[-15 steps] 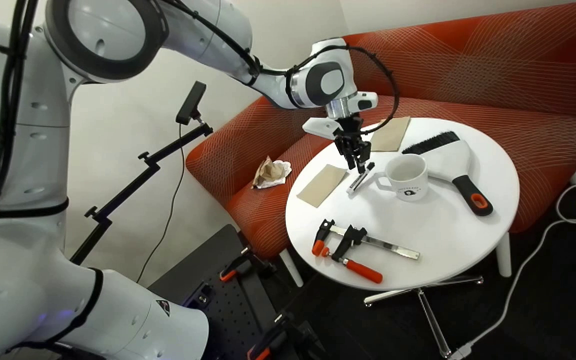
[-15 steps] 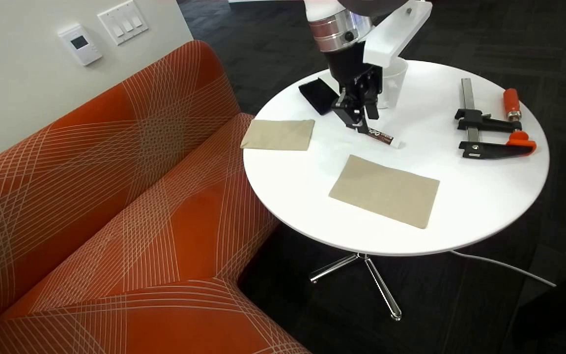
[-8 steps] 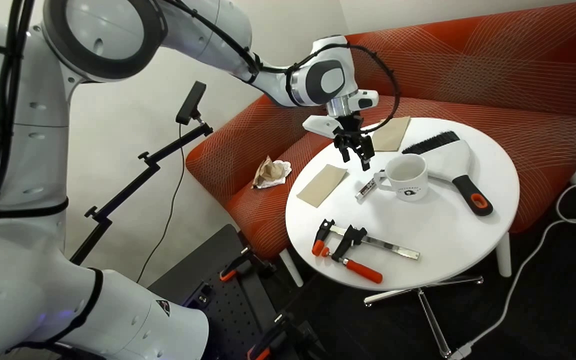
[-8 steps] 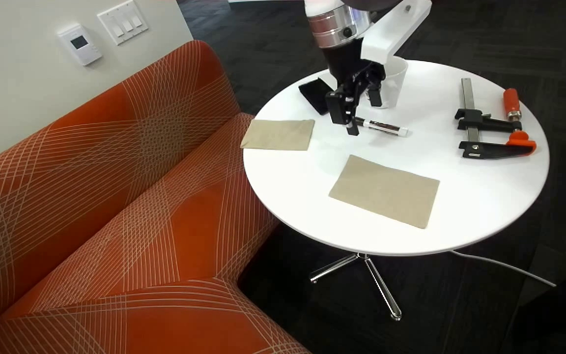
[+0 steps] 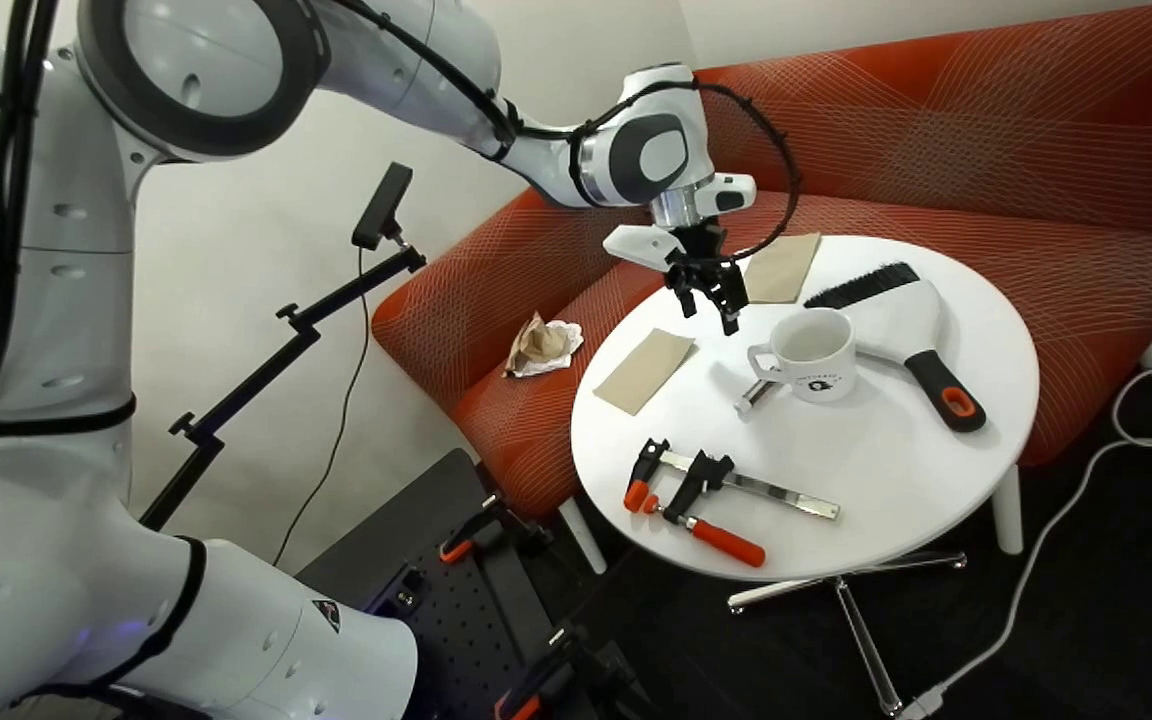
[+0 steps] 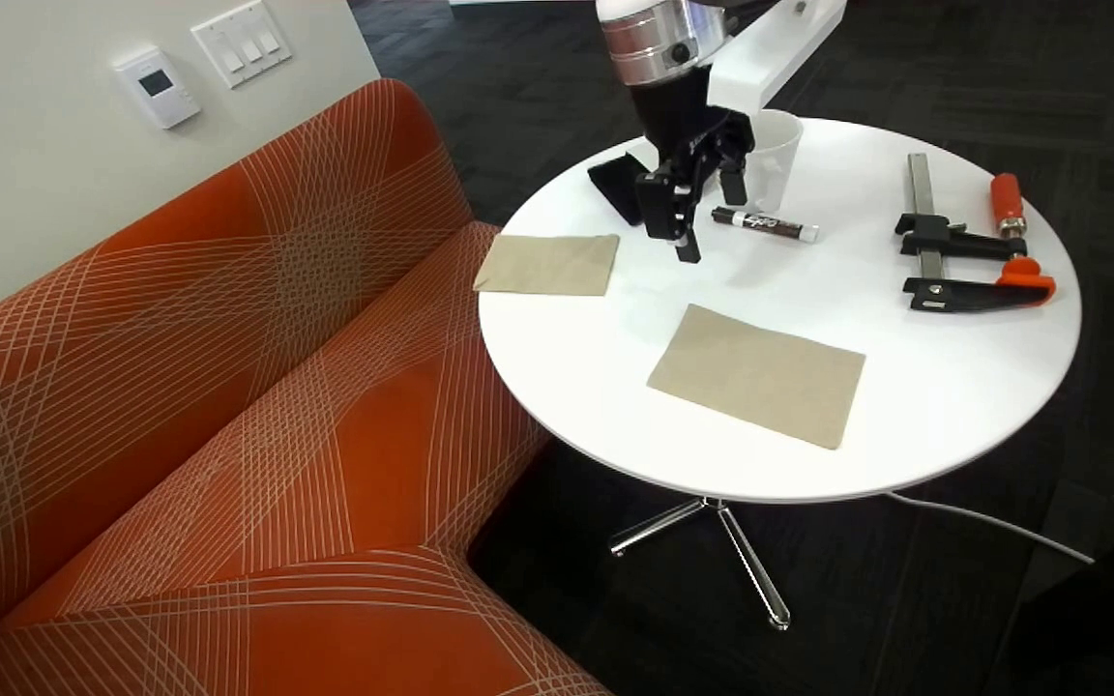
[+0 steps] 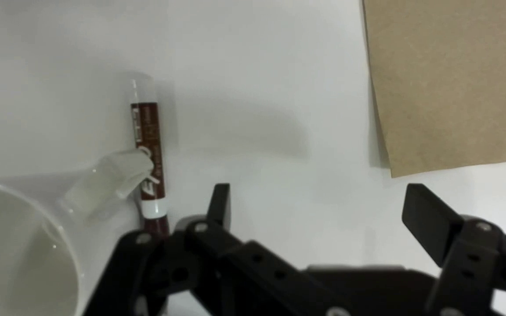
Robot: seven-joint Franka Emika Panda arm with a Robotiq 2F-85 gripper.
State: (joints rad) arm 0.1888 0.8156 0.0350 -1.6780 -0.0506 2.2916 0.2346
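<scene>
The pincer (image 7: 316,191) has its jaws spread wide and holds nothing; the white worktop (image 7: 297,109) shows between its fingertips. The marker (image 7: 149,125) lies flat off to one side, outside that gap, just beyond the finger (image 7: 222,204) that is nearer the mug (image 5: 824,372). It therefore sits between the pincer and the mug as the wrist view shows them. Its long axis runs roughly square to the line joining the two fingertips, so the pincer's closing direction cuts across the barrel rather than following it. The dark capped end is the one closer to the pincer and slips out of sight behind its linkage in the wrist view; the white end points away from it. The mug's handle (image 7: 125,169) overlaps the barrel there, though whether the two touch cannot be told.

On the pincer's opposite side, past its farther finger, lies a sheet of brown paper (image 7: 450,79).

The single arm (image 5: 406,85) reaches in high and slopes down toward the wrist, with the pincer aimed downward at a slight tilt. In both exterior views the fingertips appear to hang above the worktop, apart from the marker.
</scene>
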